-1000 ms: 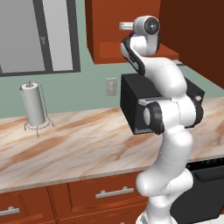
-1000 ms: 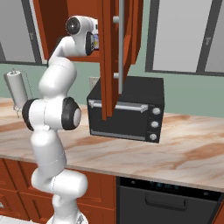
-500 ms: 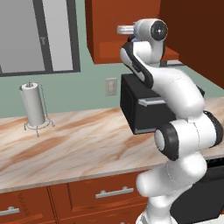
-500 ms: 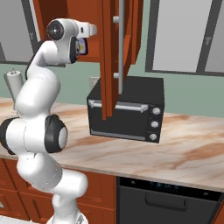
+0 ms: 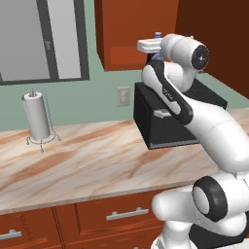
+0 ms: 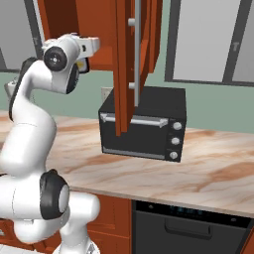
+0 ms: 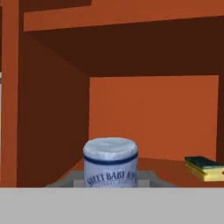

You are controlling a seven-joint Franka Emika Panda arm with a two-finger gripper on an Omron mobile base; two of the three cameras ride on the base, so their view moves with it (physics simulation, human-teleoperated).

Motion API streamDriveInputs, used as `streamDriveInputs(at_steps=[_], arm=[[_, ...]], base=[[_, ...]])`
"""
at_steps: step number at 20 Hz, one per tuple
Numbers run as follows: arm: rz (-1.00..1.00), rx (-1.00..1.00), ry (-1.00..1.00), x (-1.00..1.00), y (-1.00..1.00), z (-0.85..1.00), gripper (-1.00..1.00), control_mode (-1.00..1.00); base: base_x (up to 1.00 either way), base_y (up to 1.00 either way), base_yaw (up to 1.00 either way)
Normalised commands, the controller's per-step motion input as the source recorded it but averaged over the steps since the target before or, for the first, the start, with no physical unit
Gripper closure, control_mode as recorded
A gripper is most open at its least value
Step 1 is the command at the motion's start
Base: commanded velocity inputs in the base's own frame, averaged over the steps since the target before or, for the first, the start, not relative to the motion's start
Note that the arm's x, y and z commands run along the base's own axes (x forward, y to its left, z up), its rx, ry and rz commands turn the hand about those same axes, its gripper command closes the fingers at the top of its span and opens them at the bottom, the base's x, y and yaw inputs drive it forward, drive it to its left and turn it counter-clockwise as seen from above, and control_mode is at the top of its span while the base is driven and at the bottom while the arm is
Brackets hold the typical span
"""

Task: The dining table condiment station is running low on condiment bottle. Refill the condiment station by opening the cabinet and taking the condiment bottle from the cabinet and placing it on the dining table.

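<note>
The condiment bottle [image 7: 110, 164] fills the near middle of the hand view, its pale bluish-grey cap and labelled neck right at my gripper. My gripper [image 5: 147, 46] is shut on it, held high just in front of the open red-brown cabinet [image 5: 129, 34]. From the left base view only the bottle's cap [image 5: 158, 35] peeks above the hand. The cabinet's shelf and back wall [image 7: 153, 105] lie beyond the bottle. From the right, my gripper [image 6: 92, 45] sits left of the swung-out cabinet door [image 6: 124, 64]. The dining table is out of view.
A black toaster oven [image 5: 165, 121] stands on the marble wall counter [image 5: 97, 160] below the cabinet. A paper towel holder [image 5: 38, 116] stands at the left. A yellow sponge [image 7: 203, 167] lies on the cabinet shelf. The open door's silver handle [image 6: 137, 49] hangs over the oven.
The hand has drawn back from the cabinet and dropped slightly with the bottle in it. The elbow has swung outward and the arm has folded.
</note>
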Motion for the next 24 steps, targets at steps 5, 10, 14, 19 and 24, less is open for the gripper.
streamDriveInputs(at_steps=[5,10,14,19,24], arm=[[0.15,0.0,0.01,-1.0,0.0,0.0,1.0,-1.0],[0.12,-0.02,0.01,-1.0,0.02,0.0,1.0,-1.0],[0.04,-0.03,0.0,-1.0,0.03,-0.01,1.0,-1.0],[0.02,-0.1,0.0,-1.0,0.0,-0.27,1.0,-1.0],[0.02,-0.05,0.04,-0.84,0.03,-0.21,1.0,-1.0]], base=[[0.0,0.0,0.0],[0.0,0.0,0.0],[0.0,0.0,0.0],[0.0,0.0,0.0],[0.0,0.0,0.0]])
